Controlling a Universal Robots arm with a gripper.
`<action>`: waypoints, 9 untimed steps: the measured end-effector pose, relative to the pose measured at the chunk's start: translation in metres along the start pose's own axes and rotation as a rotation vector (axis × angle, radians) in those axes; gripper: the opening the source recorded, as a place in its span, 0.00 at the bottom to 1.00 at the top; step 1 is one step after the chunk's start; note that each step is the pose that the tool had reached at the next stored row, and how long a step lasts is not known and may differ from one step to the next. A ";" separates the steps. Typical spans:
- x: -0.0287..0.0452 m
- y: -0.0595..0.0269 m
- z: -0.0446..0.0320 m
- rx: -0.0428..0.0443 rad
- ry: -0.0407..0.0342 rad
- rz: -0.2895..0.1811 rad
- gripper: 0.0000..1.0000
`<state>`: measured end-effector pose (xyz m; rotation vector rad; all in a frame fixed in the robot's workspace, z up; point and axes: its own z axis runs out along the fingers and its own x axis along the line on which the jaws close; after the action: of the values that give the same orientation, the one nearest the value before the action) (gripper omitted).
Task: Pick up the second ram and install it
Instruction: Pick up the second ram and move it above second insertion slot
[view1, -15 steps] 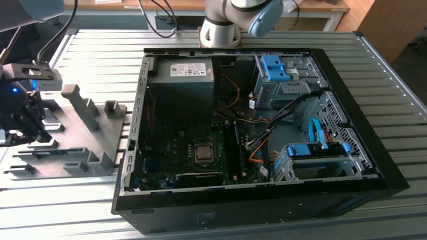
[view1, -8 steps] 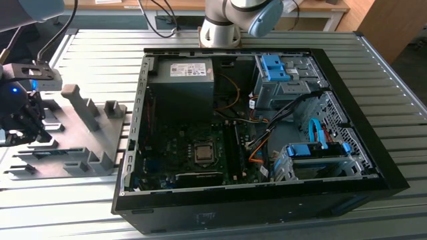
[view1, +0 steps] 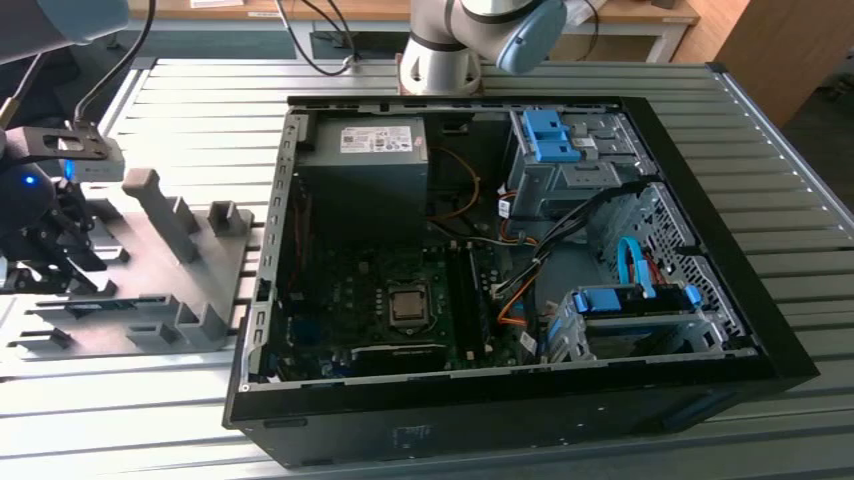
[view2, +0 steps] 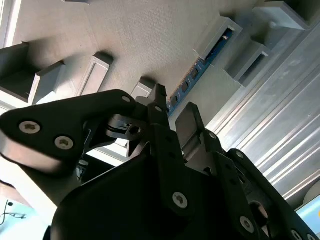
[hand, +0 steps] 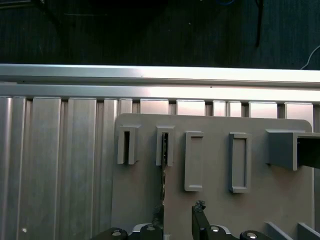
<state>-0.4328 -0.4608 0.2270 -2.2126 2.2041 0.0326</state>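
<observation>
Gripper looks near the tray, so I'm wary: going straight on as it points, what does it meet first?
Likely the second ram, on edge in the grey tray under the open gripper; depth unclear.

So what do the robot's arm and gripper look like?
The arm is silver-grey with pale blue joint caps. A black cable leads to its wrist. The gripper is matte black, built of jointed links with silver screw heads, ending in two narrow fingers.

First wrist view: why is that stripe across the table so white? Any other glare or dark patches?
First wrist view: light glares off the table's metal rail. Second wrist view: table slats gleam, gripper dark against them. Exterior view: computer case interior lies in shadow.
</observation>
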 end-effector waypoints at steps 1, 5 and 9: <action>0.0000 0.0000 0.0001 -0.0001 0.0003 0.000 0.35; 0.0001 -0.0009 0.0025 0.0002 0.0301 -0.001 0.35; 0.0003 -0.0068 0.0080 -0.0005 0.0269 -0.015 0.35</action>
<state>-0.4260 -0.4608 0.2190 -2.2432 2.2006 0.0031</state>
